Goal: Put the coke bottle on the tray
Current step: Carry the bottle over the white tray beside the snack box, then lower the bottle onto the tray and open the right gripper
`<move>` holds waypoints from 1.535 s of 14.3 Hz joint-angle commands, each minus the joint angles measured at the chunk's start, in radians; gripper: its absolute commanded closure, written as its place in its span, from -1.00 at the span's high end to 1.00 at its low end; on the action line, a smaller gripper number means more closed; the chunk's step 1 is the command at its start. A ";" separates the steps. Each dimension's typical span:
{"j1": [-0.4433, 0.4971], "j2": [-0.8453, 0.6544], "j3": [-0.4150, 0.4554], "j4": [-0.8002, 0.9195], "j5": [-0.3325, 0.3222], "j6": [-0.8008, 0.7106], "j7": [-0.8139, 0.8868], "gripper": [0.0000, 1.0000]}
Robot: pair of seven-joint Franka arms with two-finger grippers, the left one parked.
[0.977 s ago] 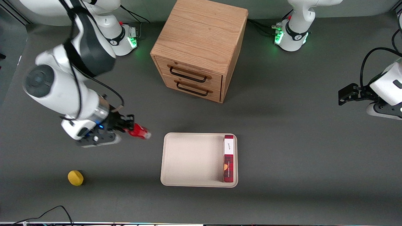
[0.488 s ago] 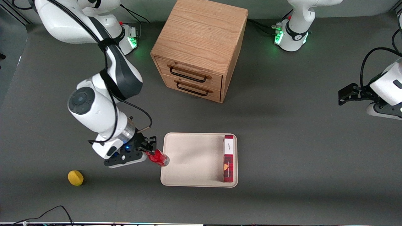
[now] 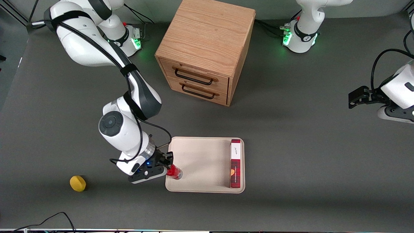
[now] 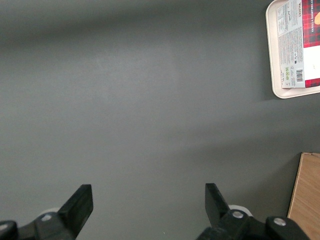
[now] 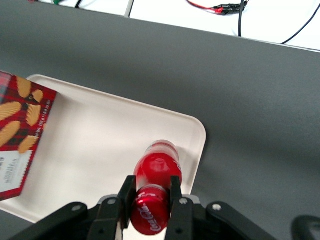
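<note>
A: What's different from a second ago?

B: The gripper (image 3: 168,168) was out over bare table, well short of the tray (image 3: 200,161) — now it hangs at the tray's corner nearest the yellow ball (image 3: 78,183), fingers clamped on the coke bottle (image 3: 174,172).

A: So the bottle is over the tray?

B: Its clear base is just inside the rim, tilted, with the plaid box (image 3: 235,163) at the tray's end toward the parked arm. The carry looks nearly done — lowering and release remain.
</note>
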 commanded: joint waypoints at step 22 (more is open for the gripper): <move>-0.073 -0.301 -0.008 -0.218 -0.012 -0.127 -0.014 1.00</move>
